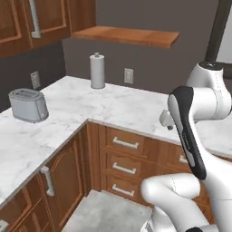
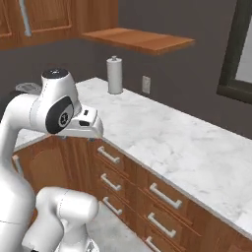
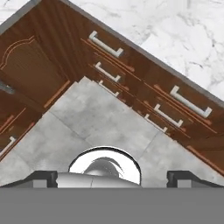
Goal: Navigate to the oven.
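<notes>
Left base view has us facing the countertop (image 1: 113,106) corner, toaster (image 1: 28,105) left; no oven, so we keep driving. Gripper (image 3: 112,177) jaws wide, empty.

An L-shaped counter (image 1: 113,106) wraps an inner corner, with the paper towel roll (image 1: 97,70) standing near its back edge, just before the wall. A wall outlet (image 1: 128,75) sits on the wall just right of the roll, and a shelf (image 1: 127,36) hangs above them. The toaster (image 1: 28,105) rests on the counter's left run, well apart from the roll, below the upper cabinets (image 1: 31,22). Drawers (image 1: 124,163) stack under the counter's front edge right of the corner; a cabinet door (image 1: 63,176) stands under the left run. The floor (image 3: 96,122) lies in the angle between them.
</notes>
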Motion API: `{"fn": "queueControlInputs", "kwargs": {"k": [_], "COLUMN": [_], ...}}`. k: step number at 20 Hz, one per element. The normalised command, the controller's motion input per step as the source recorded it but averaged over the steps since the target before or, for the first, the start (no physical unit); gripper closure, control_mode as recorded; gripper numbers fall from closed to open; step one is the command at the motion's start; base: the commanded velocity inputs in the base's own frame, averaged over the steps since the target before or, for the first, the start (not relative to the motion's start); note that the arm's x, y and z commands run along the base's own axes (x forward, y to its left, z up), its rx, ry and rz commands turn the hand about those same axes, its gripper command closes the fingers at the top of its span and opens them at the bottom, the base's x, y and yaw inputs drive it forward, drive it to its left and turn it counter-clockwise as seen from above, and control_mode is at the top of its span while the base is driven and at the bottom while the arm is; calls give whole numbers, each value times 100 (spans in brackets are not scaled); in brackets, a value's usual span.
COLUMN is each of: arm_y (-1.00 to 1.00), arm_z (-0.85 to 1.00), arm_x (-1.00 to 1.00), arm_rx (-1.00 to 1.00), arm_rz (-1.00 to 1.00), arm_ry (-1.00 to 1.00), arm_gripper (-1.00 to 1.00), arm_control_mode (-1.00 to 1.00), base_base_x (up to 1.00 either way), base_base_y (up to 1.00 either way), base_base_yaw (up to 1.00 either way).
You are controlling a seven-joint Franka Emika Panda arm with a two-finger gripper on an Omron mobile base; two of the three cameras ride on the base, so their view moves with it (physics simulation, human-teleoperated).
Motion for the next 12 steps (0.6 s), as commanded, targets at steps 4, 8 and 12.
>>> {"fn": "queueControlInputs", "kwargs": {"k": [4, 8, 12], "arm_y": [0, 0, 0], "arm_z": [0, 0, 0], "arm_x": [0, 0, 0], "arm_rx": [0, 0, 0], "arm_rz": [0, 0, 0], "arm_ry": [0, 0, 0], "arm_gripper": [-100, -100, -100], "arm_control_mode": [100, 100, 100], "base_base_x": [16, 13, 11], "base_base_y": [0, 0, 0], "base_base_yaw": [93, 100, 100]}}
